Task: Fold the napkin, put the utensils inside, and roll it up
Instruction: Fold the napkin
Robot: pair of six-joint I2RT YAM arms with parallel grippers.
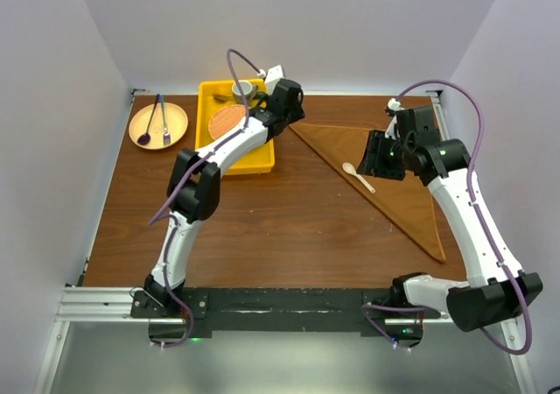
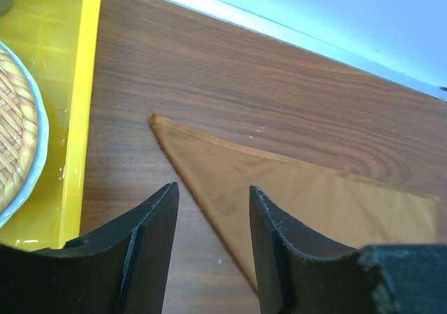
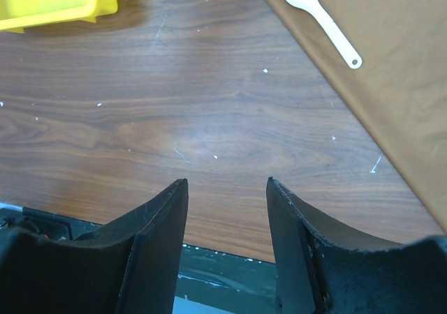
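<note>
Black fingers (image 2: pixel 150 244) of my left gripper (image 2: pixel 213 188) fill the bottom of the wrist view. They are parted with nothing between them, hanging over the pointed corner of the napkin (image 2: pixel 293 195). It lies folded into a triangle on the table (image 2: pixel 244 70), and my right-hand finger hides its near edge. Just to the left, the yellow tray (image 2: pixel 80 118) holds a woven mat (image 2: pixel 14 132) that the frame cuts off. My right gripper (image 3: pixel 227 181) also stands open over wood, gripping nothing. Beyond it the cream spoon (image 3: pixel 318 14) lies on the napkin, at the frame's top edge. From above, my left arm hides part of the tray, and I cannot tell how high either gripper hangs.
</note>
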